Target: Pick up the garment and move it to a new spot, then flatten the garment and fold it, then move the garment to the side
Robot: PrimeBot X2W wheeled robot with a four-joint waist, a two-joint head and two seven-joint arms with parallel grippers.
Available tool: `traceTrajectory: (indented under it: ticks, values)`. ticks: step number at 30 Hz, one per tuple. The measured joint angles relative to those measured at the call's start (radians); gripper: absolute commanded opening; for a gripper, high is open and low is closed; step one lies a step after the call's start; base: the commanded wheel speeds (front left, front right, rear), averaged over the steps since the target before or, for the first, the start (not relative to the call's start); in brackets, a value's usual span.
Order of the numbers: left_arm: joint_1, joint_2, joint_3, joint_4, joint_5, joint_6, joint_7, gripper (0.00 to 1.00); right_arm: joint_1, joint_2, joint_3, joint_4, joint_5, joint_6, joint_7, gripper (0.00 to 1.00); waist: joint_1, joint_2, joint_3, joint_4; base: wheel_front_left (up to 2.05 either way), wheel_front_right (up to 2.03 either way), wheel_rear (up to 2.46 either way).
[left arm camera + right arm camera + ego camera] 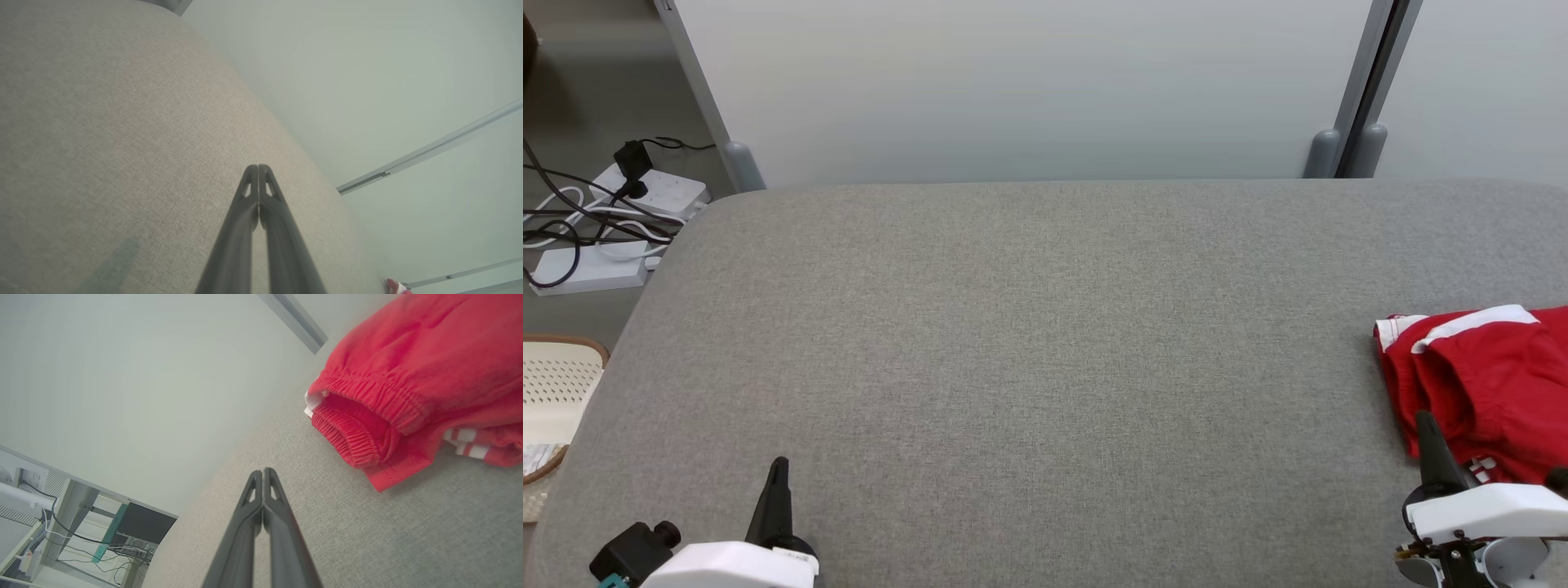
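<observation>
grey woven fabric covers the broad counter (1029, 327), with a pale wall panel (1029, 90) standing behind it and a dark upright post (1372, 82) splitting that panel toward the right. on the floor (580, 90) off the far-left corner lie two white power strips (645, 192) with black cables (556, 204) looped over them, and nearer along the left side sits a cream perforated basket (556, 384) with a brown rim. the garment (1494, 384), red with white bands, lies in a folded bundle on the counter's right side, partly cut off by the edge of the head view. in the right wrist view its gathered elastic opening faces the camera and white stripes show on a lower layer. the right gripper (1426, 421) has its two dark fingers pressed together, holding nothing; in the head view its tip overlaps the near-left edge of the garment, while the right wrist view shows the tip over bare fabric just beside the red cloth, so i cannot tell whether it touches. the left gripper (780, 465) is at the near-left of the counter, well apart from the garment, its fingers likewise closed tight on nothing and pointing across the bare grey surface.
</observation>
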Motion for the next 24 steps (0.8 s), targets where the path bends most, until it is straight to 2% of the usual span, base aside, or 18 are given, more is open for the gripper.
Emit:
traceTrajectory:
  ticks: [24]
  values:
    - [-0.015, 0.003, 0.007, -0.042, -0.275, -0.009, 0.065, 0.00, 0.018, 0.001, -0.015, -0.064, 0.281, 0.000, 0.069, 0.00, 0.0000, 0.0000, 0.014, 0.004, 0.00, 0.00, 0.00]
